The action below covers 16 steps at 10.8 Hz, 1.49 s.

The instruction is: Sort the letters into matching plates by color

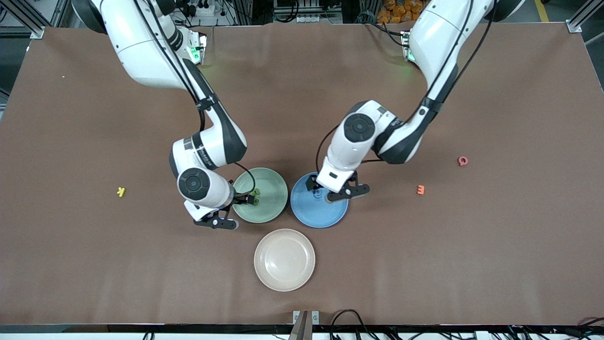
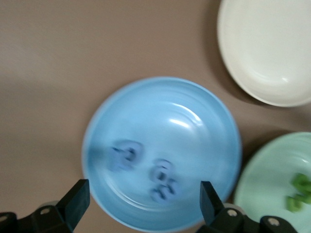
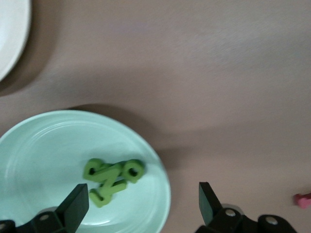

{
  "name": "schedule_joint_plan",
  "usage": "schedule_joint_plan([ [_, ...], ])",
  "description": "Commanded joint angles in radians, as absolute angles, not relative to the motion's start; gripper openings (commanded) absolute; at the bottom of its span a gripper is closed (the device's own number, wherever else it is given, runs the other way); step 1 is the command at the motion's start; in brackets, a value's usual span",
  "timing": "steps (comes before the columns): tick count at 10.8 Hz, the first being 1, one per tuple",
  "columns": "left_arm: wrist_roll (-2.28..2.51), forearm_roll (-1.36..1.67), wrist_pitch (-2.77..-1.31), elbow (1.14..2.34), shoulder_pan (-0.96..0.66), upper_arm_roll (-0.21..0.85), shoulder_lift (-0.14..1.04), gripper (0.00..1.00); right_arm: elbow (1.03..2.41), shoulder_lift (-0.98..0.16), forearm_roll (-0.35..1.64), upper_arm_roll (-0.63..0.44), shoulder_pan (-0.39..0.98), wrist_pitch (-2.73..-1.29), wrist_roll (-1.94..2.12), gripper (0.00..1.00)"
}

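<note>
green letters (image 3: 112,178) lie bunched in the mint plate (image 1: 271,208) under the right gripper (image 1: 233,212), fingers apart and empty, blue letters (image 2: 146,172) in the blue plate (image 1: 314,215) under the left gripper (image 1: 336,191), likewise spread; drop step apparently done, next likely lifting clear.

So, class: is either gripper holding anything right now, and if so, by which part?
Nothing is held. The left gripper is open over the blue plate, where blue letters lie; the right gripper is open over the green plate, green letters lying loose.

Green letters (image 3: 112,181) piled in mint plate (image 3: 43,141); blue letters (image 2: 146,170) in blue plate (image 2: 194,102).
</note>
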State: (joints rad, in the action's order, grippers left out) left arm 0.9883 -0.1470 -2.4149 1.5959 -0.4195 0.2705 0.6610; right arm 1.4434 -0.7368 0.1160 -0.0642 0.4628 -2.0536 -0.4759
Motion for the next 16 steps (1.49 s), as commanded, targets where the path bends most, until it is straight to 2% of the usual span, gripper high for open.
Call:
schedule_joint_plan([
  [1,0.835,-0.169,-2.304,1.591,-0.298,0.276,0.637,1.0,1.443,-0.695,0.1,-0.08,0.387,-1.997,-0.375,1.0],
  [9,0.451,-0.155,-2.094,1.591,-0.028,0.285,0.549,1.0,1.433,-0.657,-0.014,-0.095,0.134,-1.991,-0.148,1.0],
  [13,0.332,-0.149,-2.046,1.588,0.061,0.291,0.529,1.0,1.433,-0.58,-0.011,-0.155,0.068,-1.983,-0.039,1.0],
  [16,0.266,-0.141,-2.022,1.583,0.1,0.293,0.514,1.0,1.431,-0.487,-0.012,-0.158,0.043,-1.893,-0.037,1.0],
])
